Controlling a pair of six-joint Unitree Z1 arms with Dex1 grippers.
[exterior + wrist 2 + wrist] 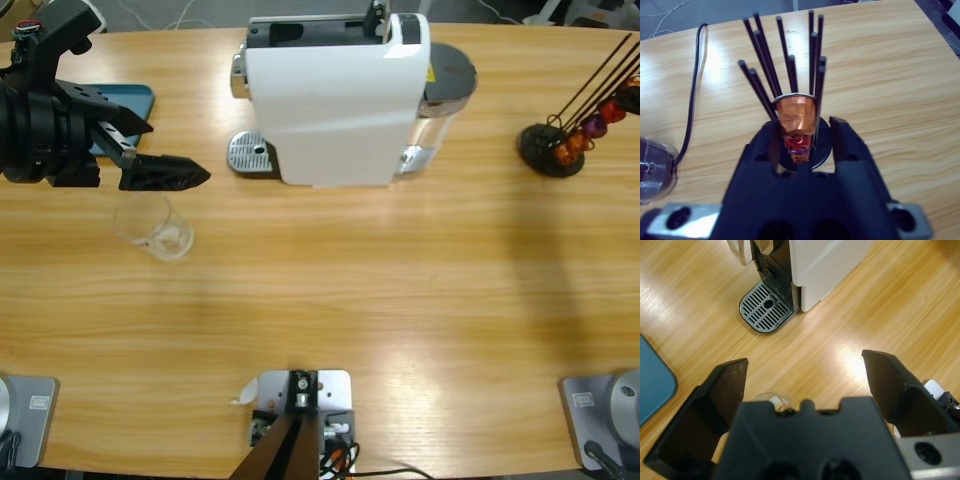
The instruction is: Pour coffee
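my left gripper [802, 377] hangs wide open over the glass [152, 227], which looks empty, no coffee showing; right gripper [802, 134] sits around an orange capsule [796, 114] on the rack [785, 75], not sure it's clamped

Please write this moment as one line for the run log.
left hand: open, above empty glass | right hand: around orange capsule in capsule rack | coffee machine: drip tray bare
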